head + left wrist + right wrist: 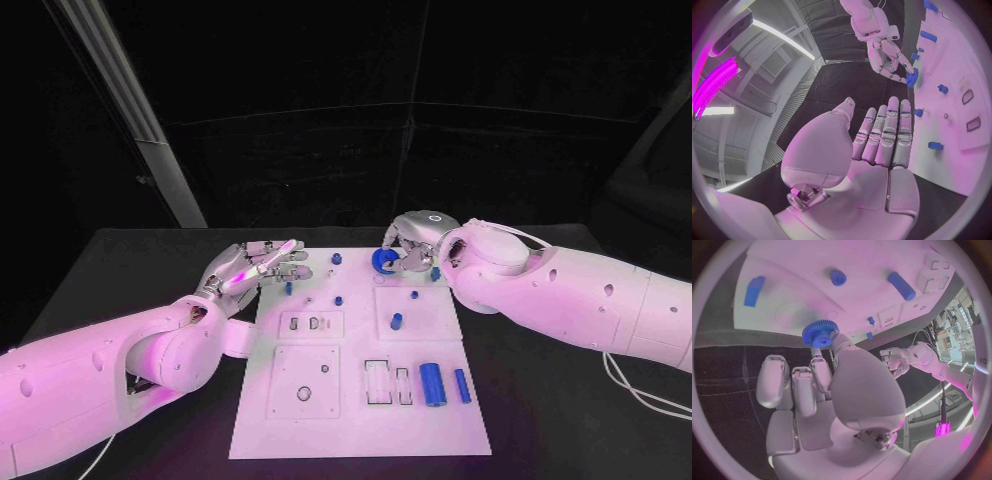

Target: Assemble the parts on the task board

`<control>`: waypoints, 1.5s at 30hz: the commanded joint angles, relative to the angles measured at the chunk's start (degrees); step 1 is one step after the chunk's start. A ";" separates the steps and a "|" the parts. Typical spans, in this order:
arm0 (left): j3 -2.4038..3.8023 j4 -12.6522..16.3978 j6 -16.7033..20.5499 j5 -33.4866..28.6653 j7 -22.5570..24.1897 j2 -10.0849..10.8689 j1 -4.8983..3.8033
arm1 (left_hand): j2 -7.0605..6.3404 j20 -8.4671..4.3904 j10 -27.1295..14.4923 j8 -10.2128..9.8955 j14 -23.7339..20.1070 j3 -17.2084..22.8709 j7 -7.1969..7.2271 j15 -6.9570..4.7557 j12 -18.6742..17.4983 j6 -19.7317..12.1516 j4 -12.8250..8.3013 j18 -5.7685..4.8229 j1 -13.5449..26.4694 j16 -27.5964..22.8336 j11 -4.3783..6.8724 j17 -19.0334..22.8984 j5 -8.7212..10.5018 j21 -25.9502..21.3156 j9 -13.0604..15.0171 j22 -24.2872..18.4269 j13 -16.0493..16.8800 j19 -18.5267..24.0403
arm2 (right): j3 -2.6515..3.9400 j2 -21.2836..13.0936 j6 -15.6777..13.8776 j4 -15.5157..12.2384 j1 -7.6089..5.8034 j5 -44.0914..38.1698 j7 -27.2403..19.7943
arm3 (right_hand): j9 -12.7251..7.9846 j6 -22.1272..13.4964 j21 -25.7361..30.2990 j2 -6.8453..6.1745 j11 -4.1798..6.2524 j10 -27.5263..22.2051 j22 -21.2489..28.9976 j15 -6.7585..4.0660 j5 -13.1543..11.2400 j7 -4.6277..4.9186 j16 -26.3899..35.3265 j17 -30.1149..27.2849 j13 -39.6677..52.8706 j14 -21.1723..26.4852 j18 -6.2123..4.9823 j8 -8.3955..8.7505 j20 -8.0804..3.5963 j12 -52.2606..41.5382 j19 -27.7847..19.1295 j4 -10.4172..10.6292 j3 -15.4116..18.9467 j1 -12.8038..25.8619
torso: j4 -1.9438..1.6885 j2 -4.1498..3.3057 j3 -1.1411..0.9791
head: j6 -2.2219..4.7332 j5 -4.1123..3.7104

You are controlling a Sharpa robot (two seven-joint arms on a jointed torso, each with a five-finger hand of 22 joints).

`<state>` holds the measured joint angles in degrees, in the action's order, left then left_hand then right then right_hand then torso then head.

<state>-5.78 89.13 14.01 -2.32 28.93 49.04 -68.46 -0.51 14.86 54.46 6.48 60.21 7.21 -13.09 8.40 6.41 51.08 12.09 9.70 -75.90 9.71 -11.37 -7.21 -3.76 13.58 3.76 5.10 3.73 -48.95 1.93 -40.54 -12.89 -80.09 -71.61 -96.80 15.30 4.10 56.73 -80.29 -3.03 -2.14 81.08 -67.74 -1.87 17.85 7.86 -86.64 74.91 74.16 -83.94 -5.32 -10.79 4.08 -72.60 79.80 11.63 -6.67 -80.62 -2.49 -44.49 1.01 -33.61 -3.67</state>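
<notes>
Near edge of board: white rectangular task board (361,420) flat on the black counter (130,260), long axis running away from the robot; bare counter on both long sides.
Near right of board: two blue cylindrical parts (431,383), lying side by side, long axes along the board's length, beside a pair of upright rectangular slots (378,384).
Middle of board: smaller blue pegs (394,321), some lying, some standing, well apart.
Left robot hand (260,264): at the far left corner of the board, fingers straight and pressed together, holding nothing.
Right robot hand (411,243): over the far edge of the board, thumb and fingertips pinching a blue toothed plastic gear (385,261).
Gear: clear of the board surface, lifted; flat face turned toward the camera in the right wrist view (821,333).
Deciding relation: seat for the gear probably lying just below and nearward of the right robot hand, which is the nearer of the two; exact seat not discernible.
Room: open on the far edge; standing pegs close by, a likely snag on descent.
</notes>
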 commanded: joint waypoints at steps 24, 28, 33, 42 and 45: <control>0.04 -0.52 0.10 0.32 0.89 -0.02 -0.59 | 0.72 0.15 -0.11 -0.21 -0.10 0.03 -1.52 0.24 -0.25 -0.33 -0.56 0.82 -0.13 -0.30 -0.12 -0.09 0.22 -0.16 -0.04 -0.11 -0.06 -0.32 | -0.03 11.38 0.65 5.55 -0.05 -2.13 -1.06 | -0.14 0.78 -0.28 -0.14 0.04 0.19 -0.24 -0.23 0.27 -0.65 -0.13 7.81 -0.03 -4.57 1.07 0.40 -0.09 0.10 0.55 0.03 -0.80 0.53 | 0.03 -0.07 -0.09 | -0.37 1.26; 0.04 -0.55 0.11 0.32 0.89 -0.11 -0.61 | 0.72 0.15 -0.11 -0.21 -0.10 0.03 -1.52 0.24 -0.25 -0.33 -0.56 0.82 -0.13 -0.30 -0.12 -0.09 0.22 -0.16 -0.04 -0.11 -0.06 -0.32 | -0.05 12.26 1.52 6.39 -0.02 -2.13 -1.23 | -0.16 0.68 -0.29 -0.18 0.00 0.17 -0.27 -0.20 0.15 -0.61 -0.13 7.81 -0.05 -4.57 1.08 0.50 -0.07 0.15 0.56 0.06 -0.85 0.61 | 0.10 -0.05 -0.10 | -0.47 1.32; 0.04 -0.59 0.07 0.32 0.89 -0.20 -0.62 | 0.72 0.15 -0.11 -0.21 -0.10 0.03 -1.52 0.24 -0.25 -0.33 -0.56 0.82 -0.13 -0.30 -0.12 -0.09 0.22 -0.16 -0.04 -0.11 -0.06 -0.32 | -0.09 13.03 2.51 7.15 0.17 -2.13 -1.52 | -0.19 0.55 -0.28 -0.25 -0.04 0.15 -0.24 -0.17 -0.02 -0.55 -0.12 7.80 -0.06 -4.57 1.07 0.62 -0.05 0.18 0.55 0.09 -0.90 0.73 | 0.08 -0.04 -0.09 | -0.65 1.27; 0.04 -0.65 0.01 0.32 0.80 -0.32 -0.63 | 0.74 0.16 -0.11 -0.21 -0.10 0.04 -1.52 0.25 -0.27 -0.33 -0.61 0.82 -0.16 -0.34 -0.12 -0.09 0.22 -0.19 -0.04 -0.14 -0.06 -0.33 | -0.12 14.08 2.91 7.94 0.57 -2.13 -2.02 | -0.32 -0.49 -0.24 -0.81 -0.36 -0.15 -0.19 0.09 -0.56 -0.17 -0.03 7.65 -0.38 -4.53 1.07 1.47 0.15 0.69 0.53 0.13 -1.12 1.25 | 0.04 -0.04 -0.07 | -0.90 1.38; 0.04 -0.66 -0.01 0.32 0.79 -0.34 -0.64 | 0.74 0.16 -0.11 -0.21 -0.10 0.04 -1.52 0.25 -0.27 -0.33 -0.61 0.82 -0.16 -0.34 -0.12 -0.09 0.22 -0.19 -0.04 -0.14 -0.06 -0.33 | -0.12 14.30 3.10 8.29 0.61 -2.13 -1.96 | -0.35 -1.10 -0.19 -1.04 -0.54 -0.40 -0.11 0.24 -1.30 0.02 0.01 7.59 -0.70 -4.51 1.06 1.97 0.28 1.12 0.49 0.16 -1.17 1.53 | 0.07 -0.01 -0.05 | -0.91 1.44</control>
<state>-5.77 88.45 14.28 -2.32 29.07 48.75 -68.99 -0.25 14.86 54.46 6.48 60.21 7.21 -13.09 8.40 6.41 51.08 11.76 9.69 -76.16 9.72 -11.37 -7.20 -3.76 13.58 3.76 5.05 3.73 -48.95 1.87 -26.35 -10.94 -72.01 -71.01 -98.53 13.90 3.87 56.17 -80.28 -4.09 -2.48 80.74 -67.93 -1.85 16.80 7.62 -86.64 74.91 73.52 -83.94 -5.32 -9.07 4.09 -71.67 80.19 11.75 -7.50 -79.58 -2.40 -44.53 0.91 -34.51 -2.28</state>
